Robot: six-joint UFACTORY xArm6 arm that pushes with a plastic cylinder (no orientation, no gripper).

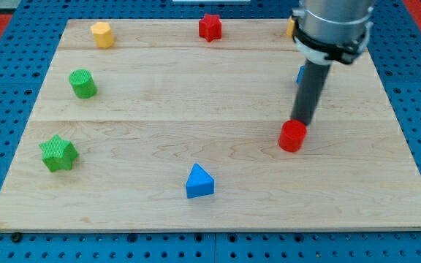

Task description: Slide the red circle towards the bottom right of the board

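The red circle (pixel 291 136) is a short red cylinder on the wooden board (pixel 159 95), right of centre. My tip (pixel 302 123) stands just behind it, at its top-right edge, touching or nearly touching it. The dark rod rises from there to the arm's grey body at the view's top right.
A blue triangle (pixel 199 182) lies at bottom centre. A green star (pixel 58 153) and green cylinder (pixel 83 83) are at the left. A yellow block (pixel 102 34) and red star (pixel 210 27) sit along the top. A blue block (pixel 299 75) and an orange one (pixel 290 28) are partly hidden behind the arm.
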